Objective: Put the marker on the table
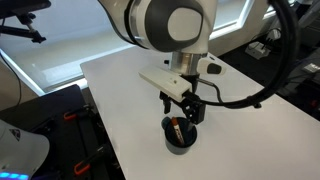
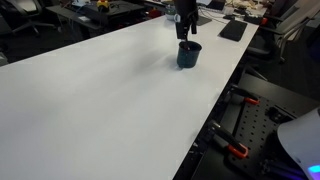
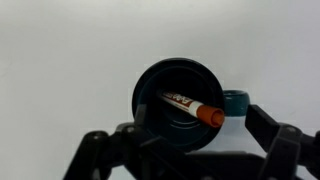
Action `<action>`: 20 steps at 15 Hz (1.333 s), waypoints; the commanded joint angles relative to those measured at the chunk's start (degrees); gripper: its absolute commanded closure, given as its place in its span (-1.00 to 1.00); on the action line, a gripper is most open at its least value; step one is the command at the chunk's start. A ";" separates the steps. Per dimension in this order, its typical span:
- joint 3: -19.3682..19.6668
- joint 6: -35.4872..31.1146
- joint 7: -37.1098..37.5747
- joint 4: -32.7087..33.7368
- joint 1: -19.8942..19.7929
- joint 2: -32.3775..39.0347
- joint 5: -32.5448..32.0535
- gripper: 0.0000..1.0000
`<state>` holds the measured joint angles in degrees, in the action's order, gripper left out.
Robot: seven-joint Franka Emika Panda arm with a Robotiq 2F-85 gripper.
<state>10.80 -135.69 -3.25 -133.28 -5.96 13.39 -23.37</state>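
Note:
The marker (image 3: 195, 108) is a red-orange stick leaning inside the round black cup (image 3: 150, 95), its orange end resting on the cup's rim. In an exterior view it shows faintly inside the cup (image 1: 177, 126). The cup stands on the white table (image 1: 120, 80) in both exterior views, also in the view from the far end (image 2: 188, 55). My gripper (image 3: 185, 150) hangs directly above the cup with its fingers spread wide and nothing between them; it also shows above the cup (image 1: 182, 108) and at the table's far end (image 2: 185, 25).
A small teal ring-shaped cap (image 3: 234, 102) sits at the rim of the cup. Black clamps and equipment (image 2: 240, 120) sit past the table's edge. Desks with clutter (image 2: 235, 25) stand behind the table.

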 commanded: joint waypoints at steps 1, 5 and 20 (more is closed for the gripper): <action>-0.41 1.35 -0.02 1.90 -0.58 1.51 0.89 -1.00; -0.27 1.35 0.91 2.94 -0.53 2.87 0.73 -0.55; -0.09 1.39 1.77 4.61 -0.18 4.74 0.49 0.57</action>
<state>10.82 -135.68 -2.79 -129.74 -6.31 17.66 -23.25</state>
